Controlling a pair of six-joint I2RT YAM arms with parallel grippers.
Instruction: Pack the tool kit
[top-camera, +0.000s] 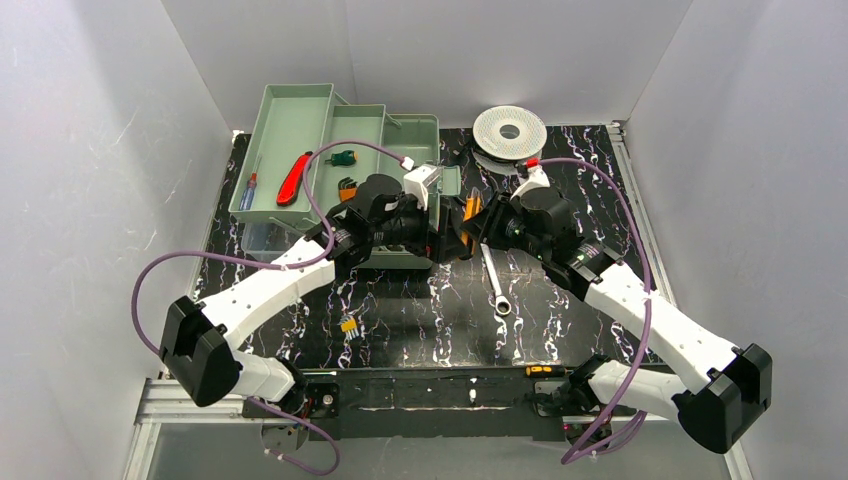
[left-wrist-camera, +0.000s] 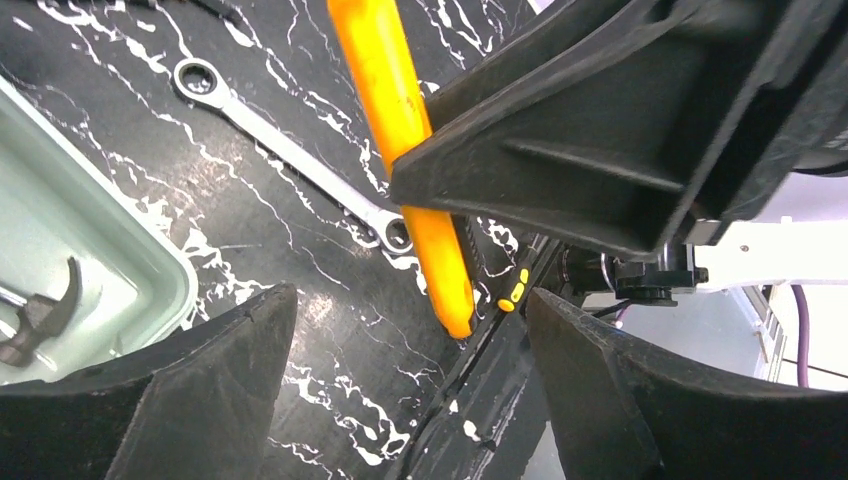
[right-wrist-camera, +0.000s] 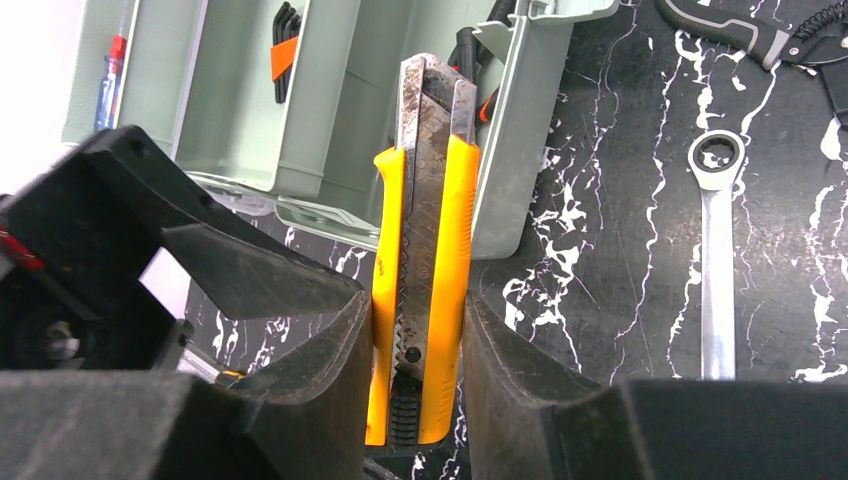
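Note:
The pale green toolbox (top-camera: 290, 110) stands open at the back left with its trays stepped out. It also shows in the right wrist view (right-wrist-camera: 510, 150). My right gripper (top-camera: 468, 222) (right-wrist-camera: 415, 310) is shut on an orange utility knife (right-wrist-camera: 420, 250) and holds it above the table, just right of the box. My left gripper (top-camera: 440, 238) (left-wrist-camera: 408, 300) is open and empty, and it faces the knife (left-wrist-camera: 400, 130), whose end hangs between its fingers. A combination wrench (top-camera: 495, 280) lies on the table in front of the right gripper.
The trays hold a red cutter (top-camera: 295, 177), a screwdriver (top-camera: 248, 185), hex keys (top-camera: 347, 186) and a small green tool (top-camera: 343, 157). A hammer (left-wrist-camera: 40, 310) lies in the base. A white wire spool (top-camera: 510, 130) sits at the back. A small yellow part (top-camera: 350, 325) lies near the front.

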